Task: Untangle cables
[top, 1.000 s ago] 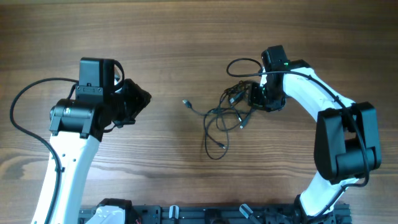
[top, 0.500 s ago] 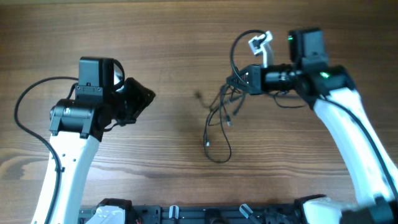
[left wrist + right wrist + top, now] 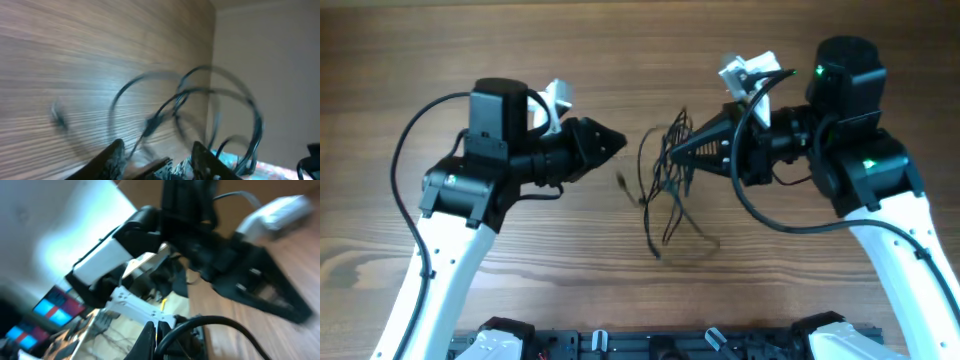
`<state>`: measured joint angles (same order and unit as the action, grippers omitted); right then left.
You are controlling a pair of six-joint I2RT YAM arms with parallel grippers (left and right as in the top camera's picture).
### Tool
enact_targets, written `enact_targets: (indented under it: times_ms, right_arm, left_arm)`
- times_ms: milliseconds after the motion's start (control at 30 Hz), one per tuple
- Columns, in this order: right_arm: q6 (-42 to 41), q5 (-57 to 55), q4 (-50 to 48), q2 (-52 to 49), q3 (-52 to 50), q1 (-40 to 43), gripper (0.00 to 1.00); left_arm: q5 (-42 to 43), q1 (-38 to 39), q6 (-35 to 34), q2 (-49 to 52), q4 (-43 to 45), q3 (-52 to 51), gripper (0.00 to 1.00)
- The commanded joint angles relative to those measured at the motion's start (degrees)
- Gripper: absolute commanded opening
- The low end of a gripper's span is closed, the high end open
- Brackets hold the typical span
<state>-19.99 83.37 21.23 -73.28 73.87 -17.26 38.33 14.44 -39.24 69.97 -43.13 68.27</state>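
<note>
The cables [image 3: 668,170] hang in a loose black bunch at the centre of the overhead frame, between the two claw tips. Thin strands trail down to a blurred loop nearer the bottom, and a small plug end sticks out on the bunch's left. The right claw [image 3: 678,155] points in from the right of the frame, pinched closed on the bunch's upper part. In the right wrist view its fingers [image 3: 150,336] sit pressed together at the bottom edge. The left claw [image 3: 617,145] points in from the left, near the bunch; whether it touches any strand cannot be told. In the left wrist view its two fingers [image 3: 116,159] stand apart at the bottom of the frame, open, with blurred cable loops arching just beyond them. Wood-grain bench [image 3: 620,60] lies under everything.
</note>
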Motion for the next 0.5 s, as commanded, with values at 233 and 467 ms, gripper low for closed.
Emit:
enact_targets:
  times_ms: [233,467]
  right_arm:
    - [-12.39,2.91,-14.56,-0.39,0.52,-4.66,0.04]
    - [-11.52,2.95,-14.08,-0.46,0.22,-4.66,0.04]
  left_arm:
    - [-0.2,3.8,1.62,0.33,-0.59,0.35,0.5]
    - [1.38,3.78,2.01,0.33,-1.09,0.35,0.52]
